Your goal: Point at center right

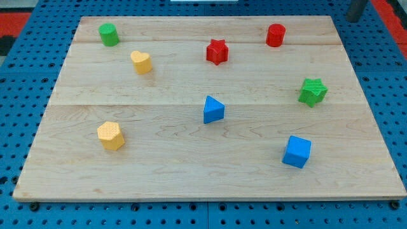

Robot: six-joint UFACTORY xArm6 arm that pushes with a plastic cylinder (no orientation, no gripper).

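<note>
My tip (353, 20) shows at the view's top right, just past the far right corner of the wooden board (159, 172), only its lower end in frame. It touches no block. The nearest block is the red cylinder (275, 35), well to the tip's left. A green star (312, 91) sits at the board's middle right, below and left of the tip. A blue cube (297, 151) lies at the lower right.
A red star (217, 51) is at the top centre and a blue triangular block (213, 109) in the middle. A green cylinder (109, 34), a yellow heart-like block (141, 62) and a yellow hexagon (110, 135) are on the left. Blue pegboard (25, 83) surrounds the board.
</note>
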